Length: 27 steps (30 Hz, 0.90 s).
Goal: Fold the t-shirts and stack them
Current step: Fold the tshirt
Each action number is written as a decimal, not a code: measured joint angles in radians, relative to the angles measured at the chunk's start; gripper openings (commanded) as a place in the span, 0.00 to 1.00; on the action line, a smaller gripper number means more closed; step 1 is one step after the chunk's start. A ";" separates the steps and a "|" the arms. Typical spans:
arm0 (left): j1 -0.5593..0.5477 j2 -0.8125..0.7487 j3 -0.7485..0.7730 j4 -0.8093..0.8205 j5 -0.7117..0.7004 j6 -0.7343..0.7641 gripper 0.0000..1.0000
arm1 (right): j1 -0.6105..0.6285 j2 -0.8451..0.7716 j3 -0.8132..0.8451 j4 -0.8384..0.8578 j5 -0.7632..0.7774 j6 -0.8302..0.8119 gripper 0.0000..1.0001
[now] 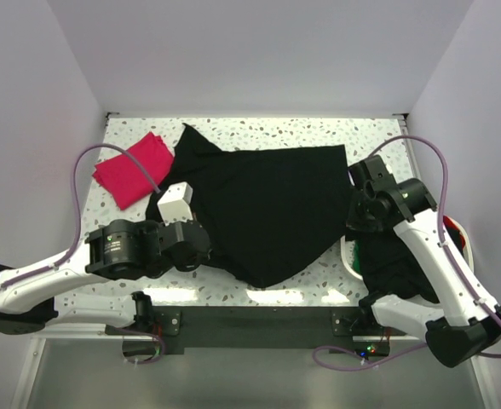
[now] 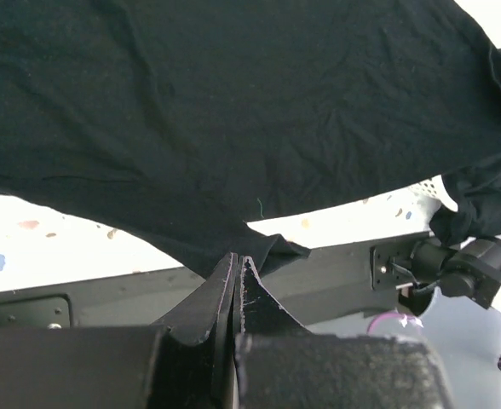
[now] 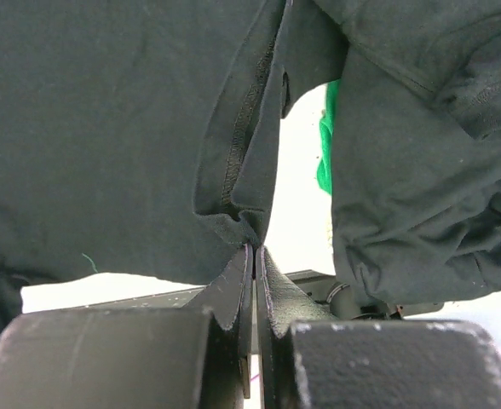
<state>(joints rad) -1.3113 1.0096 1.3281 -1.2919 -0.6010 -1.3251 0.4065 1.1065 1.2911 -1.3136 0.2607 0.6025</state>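
A large black t-shirt (image 1: 272,204) hangs stretched over the speckled table between my two grippers. My left gripper (image 1: 206,245) is shut on its near left edge, and in the left wrist view the cloth (image 2: 233,128) is pinched right at the fingertips (image 2: 238,260). At the shirt's right side, my right gripper (image 1: 353,181) is shut on a seamed hem (image 3: 233,162), with the jaws (image 3: 256,249) pressed together on it. A magenta-pink t-shirt (image 1: 134,169), folded to a small rectangle, lies at the far left.
A white bin (image 1: 348,256) at the right, under my right arm, holds more crumpled black shirts (image 3: 421,170) and a green one (image 3: 324,145). The table's near edge and a dark mounting bar (image 1: 250,324) run below the shirt. White walls enclose the table.
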 measured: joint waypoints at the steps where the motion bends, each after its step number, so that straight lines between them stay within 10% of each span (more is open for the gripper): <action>1: 0.000 0.001 0.000 -0.002 0.006 -0.009 0.00 | 0.000 0.008 0.008 -0.002 -0.002 0.002 0.00; 10: 0.095 0.021 -0.057 -0.012 0.001 -0.064 0.00 | 0.000 0.103 0.013 -0.016 -0.040 0.015 0.00; 27: 0.363 0.027 -0.113 0.187 -0.045 0.271 0.00 | -0.024 0.254 0.074 -0.025 -0.005 0.016 0.00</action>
<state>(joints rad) -0.9482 1.0367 1.2152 -1.1053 -0.6460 -1.0538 0.3828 1.3602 1.3647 -1.3384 0.2562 0.6182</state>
